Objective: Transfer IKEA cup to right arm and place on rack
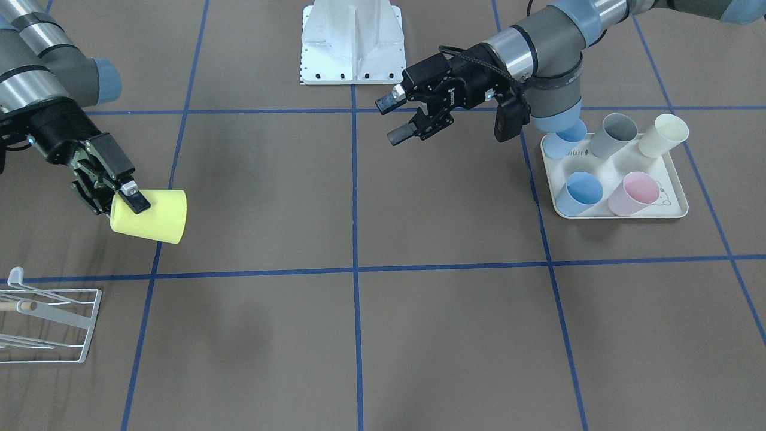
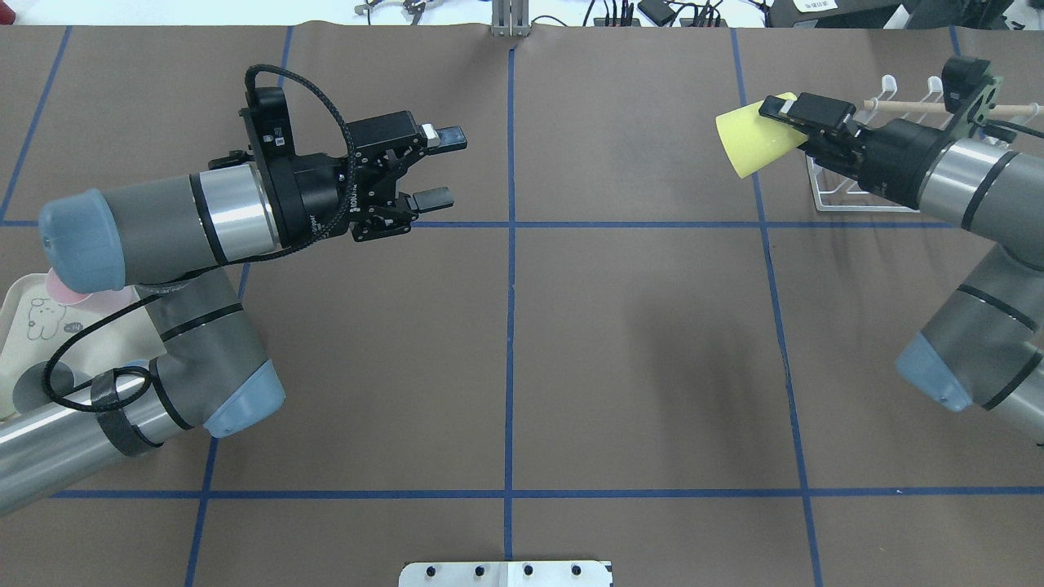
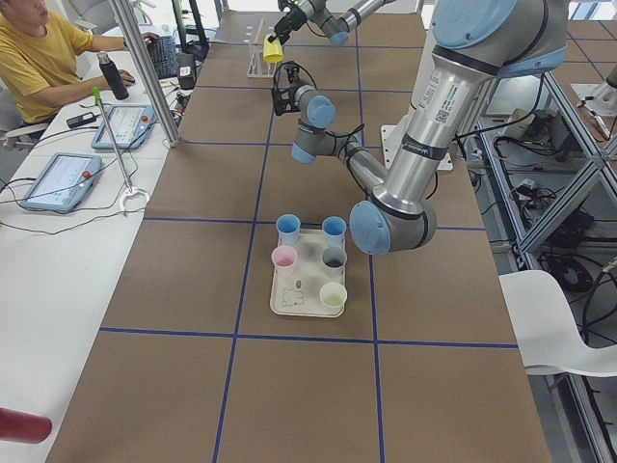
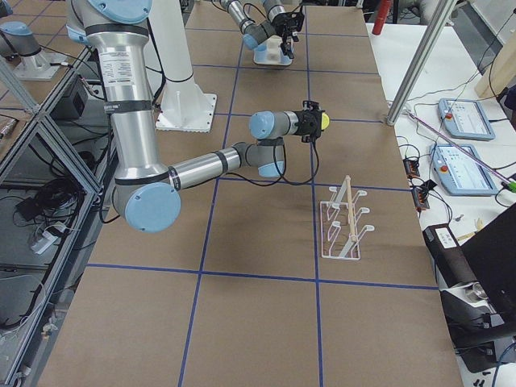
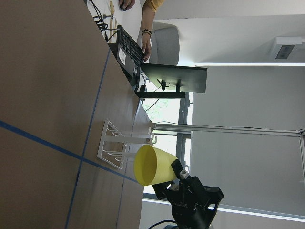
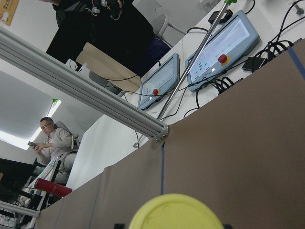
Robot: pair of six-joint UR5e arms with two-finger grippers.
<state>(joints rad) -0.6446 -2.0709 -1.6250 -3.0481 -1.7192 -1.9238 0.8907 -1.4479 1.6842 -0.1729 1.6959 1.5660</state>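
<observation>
Overhead exterior gives us the clearest read: the right arm point(image 2: 962, 183) has its jaws clamped on the yellow cup point(image 2: 754, 139), carried in the air above the surface point(image 2: 636, 342). The cup lies on its side. The jaws pinch its wall at the narrow base end, one above and one below, and the wide mouth points away from them. The right wrist view agrees, showing us the cup's round base straight ahead of the jaws.

The rack point(image 1: 51, 326) stands on the surface below the right jaws and off to their outer side. It is near them but does not touch the cup. The left arm point(image 2: 155, 224) holds its jaws apart and empty, well away from the cup, with the tray point(image 1: 622, 214) of five other cups just behind them.

We judge the handover done and the placing still to come. The cup looks light, stiff and smooth-walled, so we expect little load on the jaws. Its taper could, however, let it creep out of a loose pinch. Holding it at the base end seems right to us, since that leaves the mouth free to slide over a slanted prong. We would not squeeze harder, as thin plastic may flex.
</observation>
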